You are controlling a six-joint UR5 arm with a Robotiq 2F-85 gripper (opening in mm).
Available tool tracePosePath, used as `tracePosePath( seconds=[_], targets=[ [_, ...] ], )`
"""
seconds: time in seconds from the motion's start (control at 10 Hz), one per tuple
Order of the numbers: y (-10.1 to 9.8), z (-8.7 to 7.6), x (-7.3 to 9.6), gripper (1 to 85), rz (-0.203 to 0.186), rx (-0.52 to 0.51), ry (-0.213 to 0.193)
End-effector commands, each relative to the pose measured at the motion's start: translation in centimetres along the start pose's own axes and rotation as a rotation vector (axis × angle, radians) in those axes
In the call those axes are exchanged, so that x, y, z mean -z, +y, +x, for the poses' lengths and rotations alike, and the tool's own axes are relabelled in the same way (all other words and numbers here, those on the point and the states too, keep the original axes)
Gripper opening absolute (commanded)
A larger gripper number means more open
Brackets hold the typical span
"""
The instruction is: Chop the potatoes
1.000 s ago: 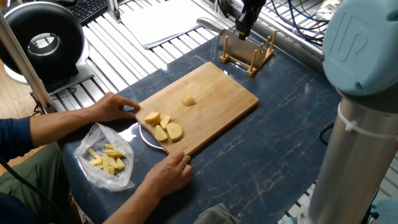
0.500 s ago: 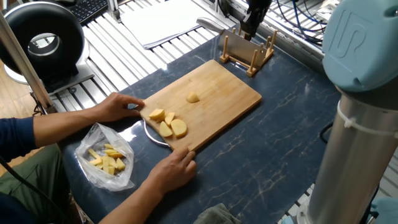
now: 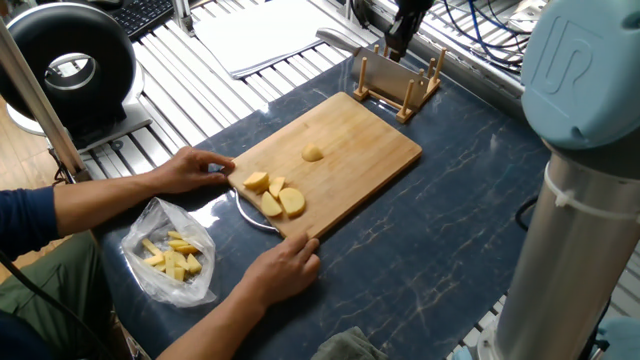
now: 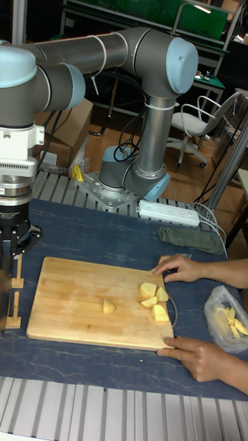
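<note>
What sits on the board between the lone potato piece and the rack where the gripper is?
Nothing: the fixed view shows bare cutting board between the single potato piece and the wooden rack under the gripper.

Even, bright overhead light, soft shadows, faint tabletop point(image 3: 450, 240) glare, slight softness

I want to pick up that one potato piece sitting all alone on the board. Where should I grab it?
Take the lone potato from straight above, pinching its two opposite sides. It is small and rounded, lying low on the board, with bare wood all around it, so nothing blocks your fingers.
</note>
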State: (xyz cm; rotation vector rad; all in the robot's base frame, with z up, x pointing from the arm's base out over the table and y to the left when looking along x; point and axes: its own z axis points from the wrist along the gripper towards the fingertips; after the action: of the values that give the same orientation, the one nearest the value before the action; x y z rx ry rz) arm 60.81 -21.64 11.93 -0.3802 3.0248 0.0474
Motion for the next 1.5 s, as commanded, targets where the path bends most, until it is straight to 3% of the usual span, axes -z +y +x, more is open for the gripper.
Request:
tracePosePath(
  seconds=[0.0,0.2,0.3,0.8,1.4],
  targets=[
    [0.5,-0.5,0.2,23.3,-0.022,-0.011,-0.022],
    [1.3,-0.5,0.0,25.0,-0.070,-0.036,-0.022],
    [0.6,-0.7,-0.6,30.7,-0.090,-0.029,-0.033],
    [-1.6,-0.3,-1.5,32.0,-0.061,-0.017,-0.033],
    [-0.8,-1.5,-2.8,32.0,-0.107,-0.112,-0.053]
  ],
)
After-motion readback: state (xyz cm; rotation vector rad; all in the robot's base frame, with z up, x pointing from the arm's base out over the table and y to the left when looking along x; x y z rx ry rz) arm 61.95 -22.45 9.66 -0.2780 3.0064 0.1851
